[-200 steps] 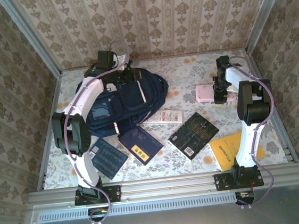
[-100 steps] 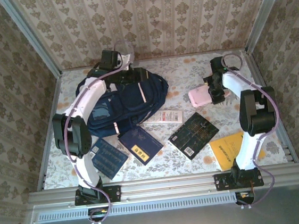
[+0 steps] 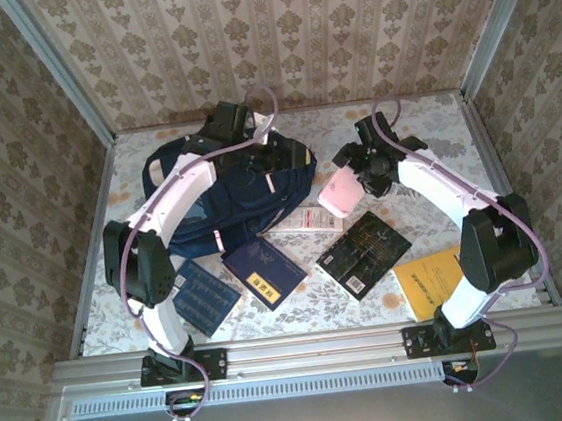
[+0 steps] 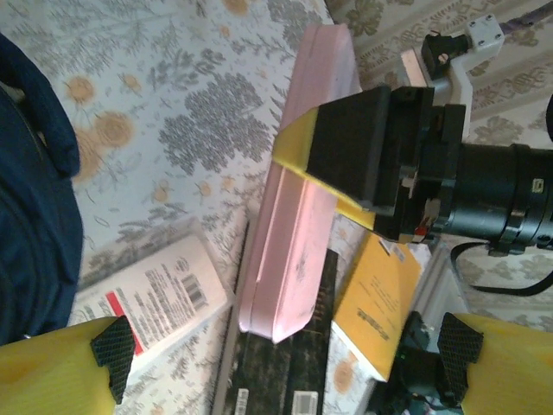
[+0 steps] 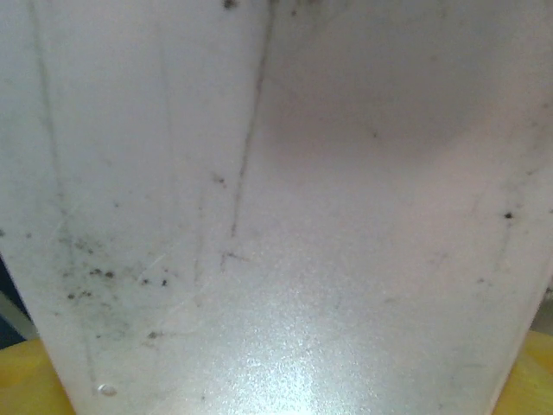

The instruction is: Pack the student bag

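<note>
My right gripper, clamped on the pink case, has swung it toward the student bag; my left gripper hovers there, fingers apart, so a handover looks next

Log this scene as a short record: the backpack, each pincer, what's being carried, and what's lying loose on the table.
backpack: navy backpack lying on the table, far left
left pincer: left pincer open, at the backpack's far right end, gripping nothing
right pincer: right pincer shut on pink case
pink case: tilted, apparently lifted, just right of the backpack
loose items: white packet, two blue books, black book, yellow book
</note>
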You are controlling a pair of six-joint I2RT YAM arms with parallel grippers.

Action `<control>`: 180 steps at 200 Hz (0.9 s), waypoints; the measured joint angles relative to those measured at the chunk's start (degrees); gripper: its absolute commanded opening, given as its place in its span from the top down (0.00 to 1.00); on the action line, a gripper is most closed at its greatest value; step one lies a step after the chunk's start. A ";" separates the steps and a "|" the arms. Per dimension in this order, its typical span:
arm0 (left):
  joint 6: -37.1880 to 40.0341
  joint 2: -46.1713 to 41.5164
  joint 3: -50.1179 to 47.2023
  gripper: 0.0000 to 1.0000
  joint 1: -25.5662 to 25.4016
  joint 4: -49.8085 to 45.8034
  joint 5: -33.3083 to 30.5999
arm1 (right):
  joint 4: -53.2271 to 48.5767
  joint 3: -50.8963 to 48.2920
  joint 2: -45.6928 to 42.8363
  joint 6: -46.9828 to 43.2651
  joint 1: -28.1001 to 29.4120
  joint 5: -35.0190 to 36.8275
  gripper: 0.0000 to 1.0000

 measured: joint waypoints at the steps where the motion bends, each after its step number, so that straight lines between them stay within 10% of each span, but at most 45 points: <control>1: -0.09 -0.07 -0.15 0.06 0.00 0.04 0.15 | 0.00 -0.09 -0.07 -0.13 0.17 -0.09 0.21; 180: -8.33 -0.94 -11.67 0.24 -5.81 13.88 8.90 | 2.01 -2.58 -3.78 4.98 1.49 -7.58 0.20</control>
